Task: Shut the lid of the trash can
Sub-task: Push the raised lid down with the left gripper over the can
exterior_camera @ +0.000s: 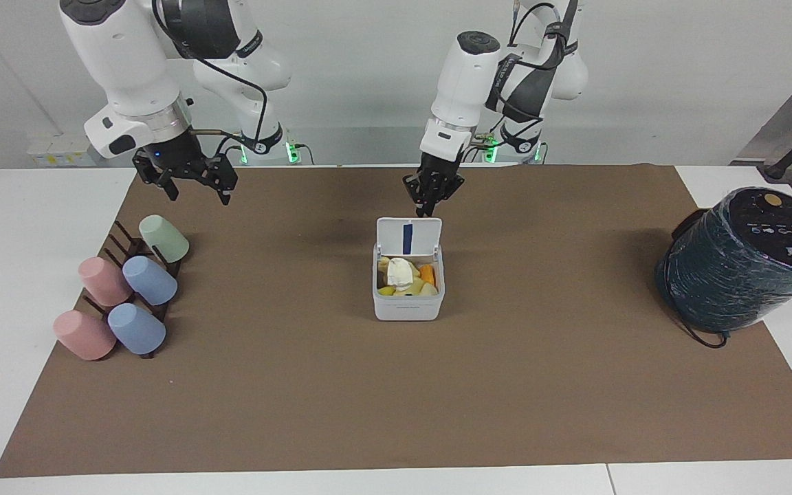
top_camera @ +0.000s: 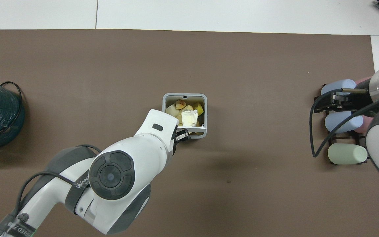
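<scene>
The trash can [exterior_camera: 408,305] is a small white square box in the middle of the brown mat, filled with food scraps. Its lid [exterior_camera: 408,237] stands upright on the edge nearer to the robots, with the blue stripe on its underside showing. In the overhead view the can [top_camera: 184,95] is open and the lid [top_camera: 196,129] shows edge-on. My left gripper [exterior_camera: 427,203] hangs just above the lid's top edge, close to it, and I cannot tell if it touches; it also shows in the overhead view [top_camera: 183,135]. My right gripper [exterior_camera: 200,196] is open and empty and waits over the cup rack.
A large dark teal wrapped cylinder [exterior_camera: 743,265] stands at the left arm's end of the mat. A dark rack with several pastel cups [exterior_camera: 128,292] lies at the right arm's end, and it also shows in the overhead view [top_camera: 342,120].
</scene>
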